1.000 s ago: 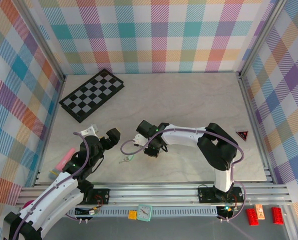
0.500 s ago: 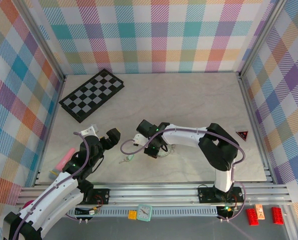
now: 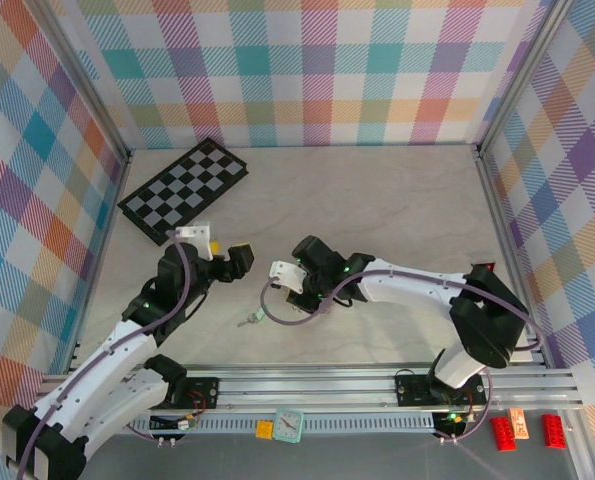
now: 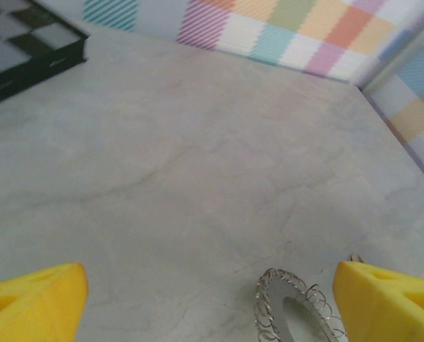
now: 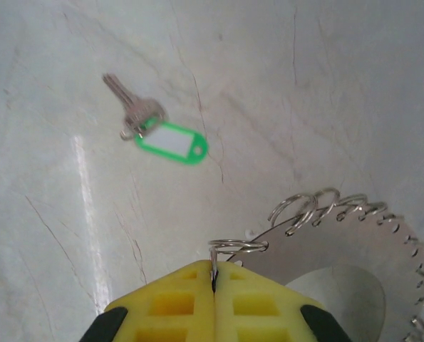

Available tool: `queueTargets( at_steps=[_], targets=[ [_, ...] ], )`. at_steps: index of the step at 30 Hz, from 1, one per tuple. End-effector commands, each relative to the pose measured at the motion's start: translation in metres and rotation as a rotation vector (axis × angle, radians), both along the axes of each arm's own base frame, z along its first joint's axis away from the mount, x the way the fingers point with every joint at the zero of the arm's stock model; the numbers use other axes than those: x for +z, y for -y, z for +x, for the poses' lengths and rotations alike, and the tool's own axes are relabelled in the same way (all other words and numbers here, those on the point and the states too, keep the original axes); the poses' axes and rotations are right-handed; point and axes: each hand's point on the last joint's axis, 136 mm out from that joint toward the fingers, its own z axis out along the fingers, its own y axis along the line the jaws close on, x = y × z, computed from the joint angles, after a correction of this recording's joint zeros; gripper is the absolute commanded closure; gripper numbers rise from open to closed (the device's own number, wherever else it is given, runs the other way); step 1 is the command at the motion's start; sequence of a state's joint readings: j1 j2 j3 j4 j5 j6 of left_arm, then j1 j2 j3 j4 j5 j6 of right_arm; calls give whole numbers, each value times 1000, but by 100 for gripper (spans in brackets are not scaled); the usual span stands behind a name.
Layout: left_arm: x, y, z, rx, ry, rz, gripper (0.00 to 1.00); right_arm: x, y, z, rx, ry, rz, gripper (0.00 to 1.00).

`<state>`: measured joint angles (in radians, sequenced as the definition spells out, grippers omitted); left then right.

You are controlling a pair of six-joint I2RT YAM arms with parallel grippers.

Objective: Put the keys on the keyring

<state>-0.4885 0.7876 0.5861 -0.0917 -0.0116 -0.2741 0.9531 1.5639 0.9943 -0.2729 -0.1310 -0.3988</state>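
Likely stiff, light keyring (image 5: 326, 246); right gripper (image 5: 214, 274) jaws pinch one rim loop, best hold; left gripper (image 4: 208, 285) jaws spread near keyring; key (image 5: 137, 112) lies apart.

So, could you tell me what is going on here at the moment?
The right gripper is shut on a small wire loop at the rim of the keyring. One key with a green tag lies loose on the table a little way off, not yet on the ring. The left gripper hangs open close to the keyring, holding nothing.
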Motion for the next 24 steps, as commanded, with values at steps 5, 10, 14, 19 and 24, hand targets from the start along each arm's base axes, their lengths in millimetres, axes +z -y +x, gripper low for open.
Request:
queueTargets(
  at_steps=[5,10,14,19,24],
  targets=[
    [15,40,-17,-333,72,146,23,54,-16,-1,88,57,265,100],
    [8,52,-27,-425,75,128,28,68,-9,-3,96,20,299,100],
    [2,60,-32,-481,95,120,23,75,-2,1,75,9,317,100],
    [-8,69,-40,-544,129,133,23,88,2,1,79,14,377,100],
    [-24,78,-43,-584,147,195,21,94,6,-3,96,-4,397,100]
  ],
)
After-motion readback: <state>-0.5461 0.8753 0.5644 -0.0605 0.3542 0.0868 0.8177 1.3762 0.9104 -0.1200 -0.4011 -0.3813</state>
